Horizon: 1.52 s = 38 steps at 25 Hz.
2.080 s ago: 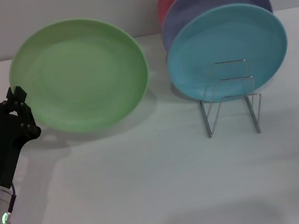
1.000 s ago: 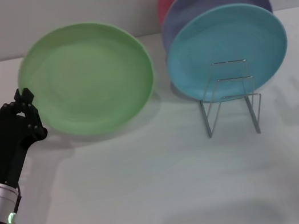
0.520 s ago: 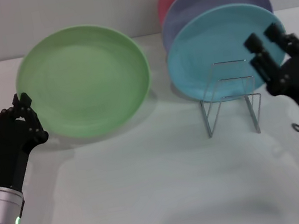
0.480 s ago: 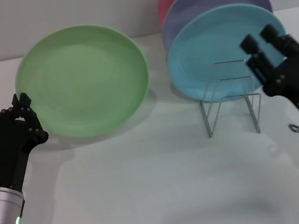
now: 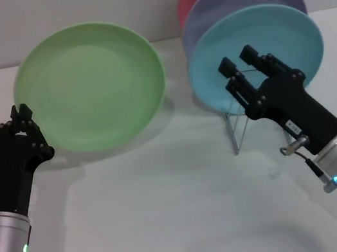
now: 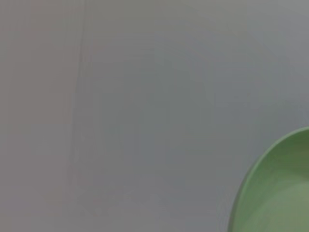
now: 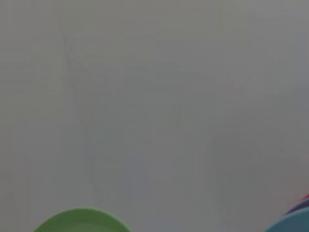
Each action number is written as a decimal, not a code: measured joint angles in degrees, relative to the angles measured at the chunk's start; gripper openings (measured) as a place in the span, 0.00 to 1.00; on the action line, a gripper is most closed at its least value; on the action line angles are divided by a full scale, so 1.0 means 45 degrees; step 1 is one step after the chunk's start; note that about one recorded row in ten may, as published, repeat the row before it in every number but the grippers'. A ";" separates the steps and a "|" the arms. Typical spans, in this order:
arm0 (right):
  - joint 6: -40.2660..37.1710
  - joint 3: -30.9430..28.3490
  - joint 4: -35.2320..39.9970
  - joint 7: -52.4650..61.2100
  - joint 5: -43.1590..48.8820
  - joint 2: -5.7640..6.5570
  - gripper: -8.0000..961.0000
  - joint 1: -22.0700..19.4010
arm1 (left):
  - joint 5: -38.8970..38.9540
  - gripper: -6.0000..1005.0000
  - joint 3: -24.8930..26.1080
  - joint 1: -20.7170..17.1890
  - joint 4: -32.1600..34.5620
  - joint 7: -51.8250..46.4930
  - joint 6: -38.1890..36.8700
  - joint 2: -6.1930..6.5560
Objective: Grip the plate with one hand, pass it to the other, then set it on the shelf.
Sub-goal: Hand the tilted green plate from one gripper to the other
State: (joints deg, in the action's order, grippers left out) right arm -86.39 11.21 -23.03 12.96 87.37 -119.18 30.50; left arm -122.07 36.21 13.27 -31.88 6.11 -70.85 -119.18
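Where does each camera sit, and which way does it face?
Head: high, looking down at the table; left tool shut on the green plate, right tool open before the shelf.
Left wrist: faces the wall; plate edge only, no own body.
Right wrist: faces the wall; plate rim.
All three share the plate.

— How's my light?

— Bright and even from above. I see soft shadows on the table [image 5: 174,229] under the plate [image 5: 90,87] and beside both arms, no glare.

— Focus?

— Head view is sharp. Both wrist views are hazy, flat grey, with plate edges soft.
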 joint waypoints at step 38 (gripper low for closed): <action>0.3908 -0.2324 -0.2956 -0.4227 0.0534 0.0057 0.50 0.1181 | 0.2651 0.04 -0.1756 -0.0351 -0.0875 0.2800 -0.0952 0.0000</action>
State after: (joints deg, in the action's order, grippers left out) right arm -68.80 0.75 -36.34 -6.06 89.77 -118.92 35.81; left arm -110.14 28.31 11.69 -35.81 18.71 -75.14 -119.18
